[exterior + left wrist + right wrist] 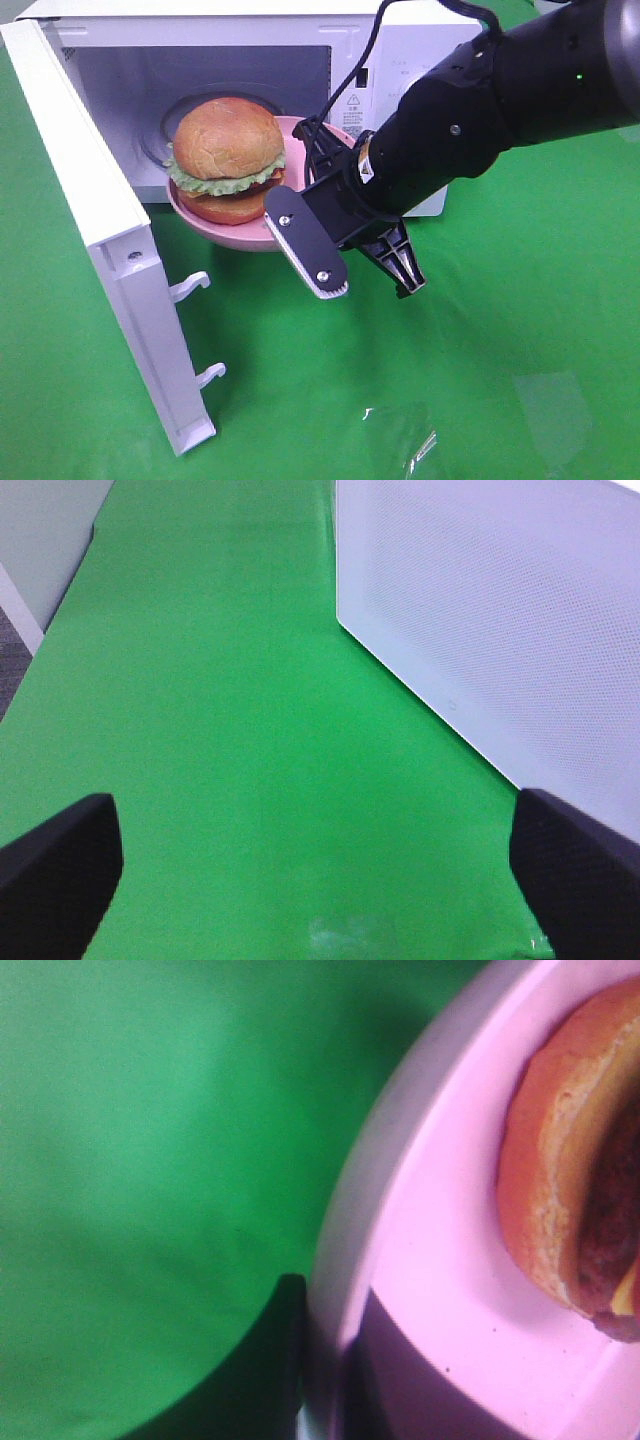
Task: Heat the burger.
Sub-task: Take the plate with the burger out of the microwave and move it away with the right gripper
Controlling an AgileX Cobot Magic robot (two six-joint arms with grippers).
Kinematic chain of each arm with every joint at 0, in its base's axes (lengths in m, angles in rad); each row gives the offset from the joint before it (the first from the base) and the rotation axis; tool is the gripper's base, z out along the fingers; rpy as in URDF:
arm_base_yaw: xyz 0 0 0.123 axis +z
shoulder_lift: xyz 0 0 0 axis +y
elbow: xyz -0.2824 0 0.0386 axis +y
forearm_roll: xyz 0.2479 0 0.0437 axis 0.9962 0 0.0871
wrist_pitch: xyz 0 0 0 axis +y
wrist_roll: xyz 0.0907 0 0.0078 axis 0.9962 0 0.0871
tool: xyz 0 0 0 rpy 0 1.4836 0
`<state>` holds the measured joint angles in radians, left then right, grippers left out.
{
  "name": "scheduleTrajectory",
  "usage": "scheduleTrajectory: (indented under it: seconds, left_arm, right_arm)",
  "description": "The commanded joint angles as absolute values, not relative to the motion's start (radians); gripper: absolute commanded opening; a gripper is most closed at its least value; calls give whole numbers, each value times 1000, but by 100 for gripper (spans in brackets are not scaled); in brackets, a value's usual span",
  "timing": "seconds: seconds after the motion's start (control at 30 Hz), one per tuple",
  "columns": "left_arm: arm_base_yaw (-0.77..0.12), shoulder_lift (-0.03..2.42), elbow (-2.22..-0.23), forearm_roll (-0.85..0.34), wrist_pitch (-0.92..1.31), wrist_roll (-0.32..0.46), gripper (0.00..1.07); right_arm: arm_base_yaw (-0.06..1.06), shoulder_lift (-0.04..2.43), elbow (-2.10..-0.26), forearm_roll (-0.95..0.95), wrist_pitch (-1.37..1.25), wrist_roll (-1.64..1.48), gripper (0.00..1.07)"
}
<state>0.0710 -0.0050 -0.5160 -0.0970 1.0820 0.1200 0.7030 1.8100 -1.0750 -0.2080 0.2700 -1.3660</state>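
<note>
- One microwave (400, 40) stands with its door (90, 200) wide open, behind the right gripper (325, 1360).
- Pink plate (250, 238) is pinched at its rim by the nearly closed right fingers (270, 1360).
- Burger (228, 158) sits on this plate, just beyond the fingers.
- Left gripper (315, 870) is spread wide, holding nothing, over the green cloth (230, 730).

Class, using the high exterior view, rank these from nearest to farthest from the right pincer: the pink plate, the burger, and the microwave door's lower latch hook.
1. Pink plate: its rim is gripped by the right pincer.
2. Burger: on the plate, just left of the pincer.
3. Lower latch hook: on the open door, low and left, clearly farthest.
</note>
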Motion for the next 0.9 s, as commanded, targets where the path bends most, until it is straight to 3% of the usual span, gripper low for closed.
scheduleTrajectory:
  seconds: [0.03, 0.9]
  left_arm:
    - [75, -11, -517, -97, 1070, 112, 98]
    - [75, -11, -517, -97, 1070, 112, 98]
  right_arm:
    - [700, 1758, -1057, -204, 216, -1338, 0]
    - [700, 1302, -658, -208, 268, -1260, 0]
